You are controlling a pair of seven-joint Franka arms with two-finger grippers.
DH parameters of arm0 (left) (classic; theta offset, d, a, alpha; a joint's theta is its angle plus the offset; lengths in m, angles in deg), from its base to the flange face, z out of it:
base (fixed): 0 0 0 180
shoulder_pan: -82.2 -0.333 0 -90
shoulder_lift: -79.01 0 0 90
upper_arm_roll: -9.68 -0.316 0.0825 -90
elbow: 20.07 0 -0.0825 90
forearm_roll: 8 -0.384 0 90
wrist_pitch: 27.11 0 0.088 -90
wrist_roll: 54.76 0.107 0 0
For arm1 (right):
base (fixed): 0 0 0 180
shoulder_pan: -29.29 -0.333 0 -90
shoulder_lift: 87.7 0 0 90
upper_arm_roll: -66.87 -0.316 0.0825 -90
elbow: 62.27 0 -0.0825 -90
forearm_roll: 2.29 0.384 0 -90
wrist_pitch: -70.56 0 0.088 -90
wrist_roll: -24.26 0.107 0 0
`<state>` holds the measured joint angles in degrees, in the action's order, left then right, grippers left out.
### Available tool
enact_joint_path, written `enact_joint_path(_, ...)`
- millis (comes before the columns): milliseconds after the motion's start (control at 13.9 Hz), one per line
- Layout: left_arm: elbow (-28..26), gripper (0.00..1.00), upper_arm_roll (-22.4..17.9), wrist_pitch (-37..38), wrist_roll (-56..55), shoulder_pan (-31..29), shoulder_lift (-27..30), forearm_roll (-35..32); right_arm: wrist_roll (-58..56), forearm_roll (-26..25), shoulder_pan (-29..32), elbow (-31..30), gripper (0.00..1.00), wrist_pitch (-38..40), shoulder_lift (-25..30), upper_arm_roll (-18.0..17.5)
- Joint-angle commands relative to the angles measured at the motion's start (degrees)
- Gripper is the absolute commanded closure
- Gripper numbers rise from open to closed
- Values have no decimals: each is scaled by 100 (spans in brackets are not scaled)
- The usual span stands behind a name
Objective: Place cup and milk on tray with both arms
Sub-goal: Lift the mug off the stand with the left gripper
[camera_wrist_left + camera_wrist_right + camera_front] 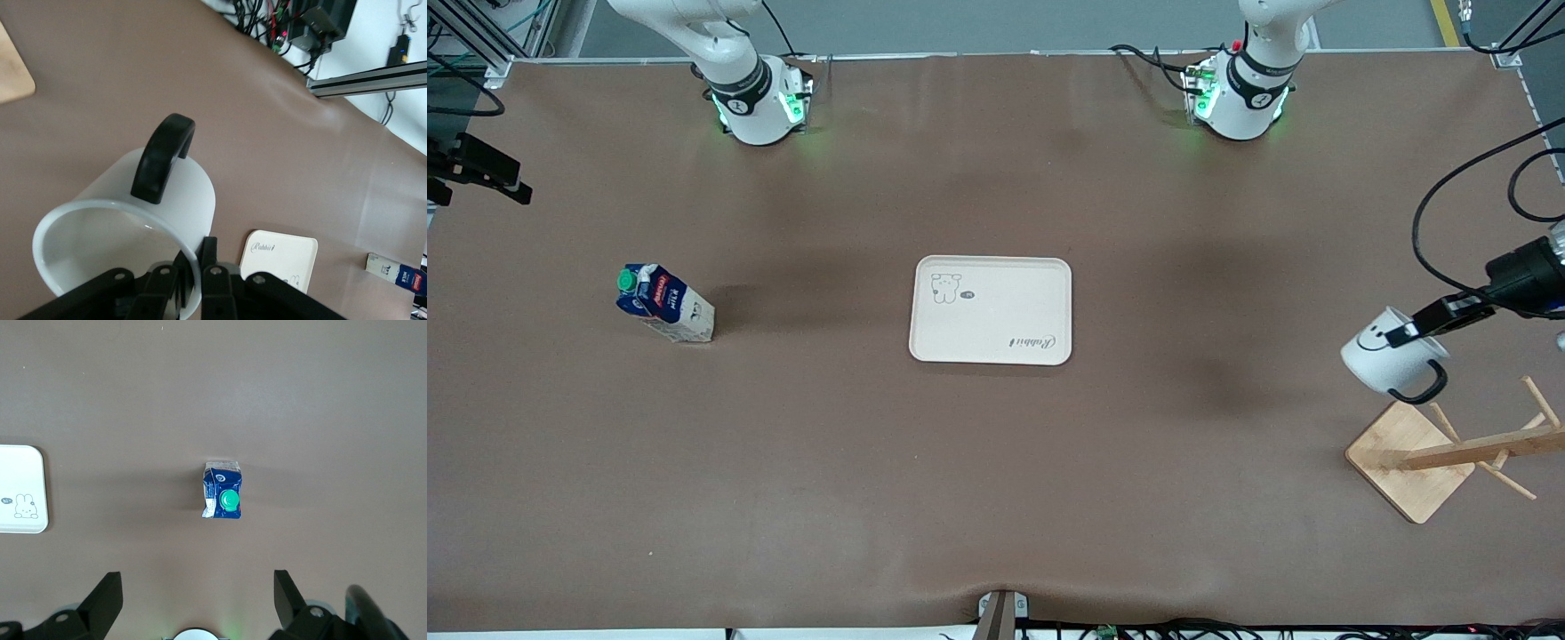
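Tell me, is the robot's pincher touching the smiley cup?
Touching. The left wrist view shows the left gripper shut on the cup's rim, one finger inside, one outside.

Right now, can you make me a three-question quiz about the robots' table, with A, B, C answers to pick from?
1. Where is the cup?
A. On the tray
B. Held up in the left pincer
C. Lying beside the milk

2. What colour is the milk's cap?
A. Green
B. Yellow
C. Black

3. How is the right pincer?
A. Shut on the milk
B. Shut on the cup
C. Open, over the milk

Answers:
1. B: its fingers pinch the cup's rim above the wooden rack.
2. A: a round green cap shows on the carton.
3. C: its fingers stand wide apart with the carton standing on the table below.
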<state>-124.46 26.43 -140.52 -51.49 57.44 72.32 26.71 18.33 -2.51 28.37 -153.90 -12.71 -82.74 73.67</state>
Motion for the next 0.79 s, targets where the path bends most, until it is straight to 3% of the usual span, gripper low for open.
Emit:
enact_joint_path(0, -73, 100, 494, 21, -1175, -29, 115, -428, 30, 75, 66, 172, 0, 3, -222, -21)
enact_joint_path(359, -3, 100, 1435, -41, -3311, 189, -130, -1333, 30, 84, 57, 321, 0, -32, -477, -30)
enact_joint_path(717, 409, 100, 1463, -76, -5367, 1664, -841, -2440, 91, 102, -13, 304, 0, 108, -1154, -56)
